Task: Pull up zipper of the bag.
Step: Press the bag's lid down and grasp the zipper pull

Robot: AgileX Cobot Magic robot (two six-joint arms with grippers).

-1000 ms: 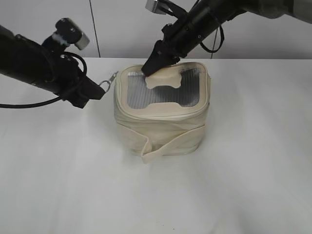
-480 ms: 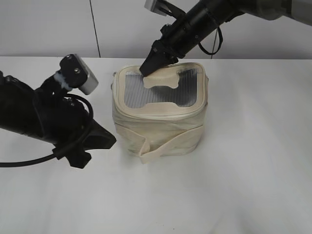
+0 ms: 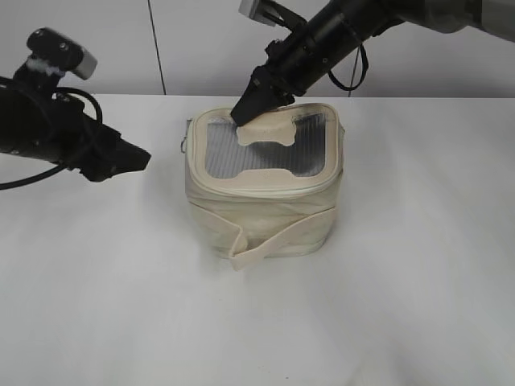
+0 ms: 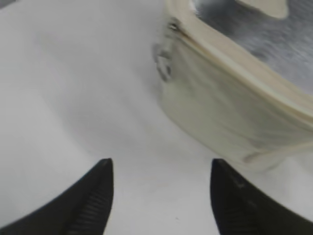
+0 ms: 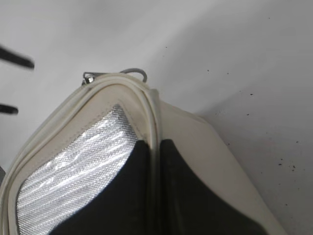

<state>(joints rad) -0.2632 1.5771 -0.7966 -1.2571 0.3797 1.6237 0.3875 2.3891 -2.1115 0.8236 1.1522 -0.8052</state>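
Currently I find the bag (image 3: 264, 189) standing upright near the middle of the white table (image 3: 386, 305), its grey mesh top panel (image 3: 265, 149) facing up and the cream H-shaped patch (image 3: 272, 129) lying on the rear half of that panel. The wide strap band (image 3: 273, 233) wraps the lower body, with a loose end hanging at the front left corner.

The zipper (image 3: 265, 186) runs round the top rim. From my exterior view the track along the front and both sides reads as closed. A silver slider with a ring pull (image 4: 164, 61) hangs at the bag's left rear corner, against the side wall; my right wrist view shows the same ring (image 5: 134, 73) just past the rim corner.

My left gripper (image 3: 129, 158) sits to the left of the bag, apart from it and touching nothing. The left wrist view shows its fingers (image 4: 95, 196) spread wide, with bare table between them and the slider corner ahead.

My right gripper (image 3: 248, 108) reaches down from the upper right to the rear left of the top panel, beside the patch. In the right wrist view its two dark fingers (image 5: 139, 191) are pressed narrow on the raised cream rim — only that thin fold of the bag's edge lies between them.
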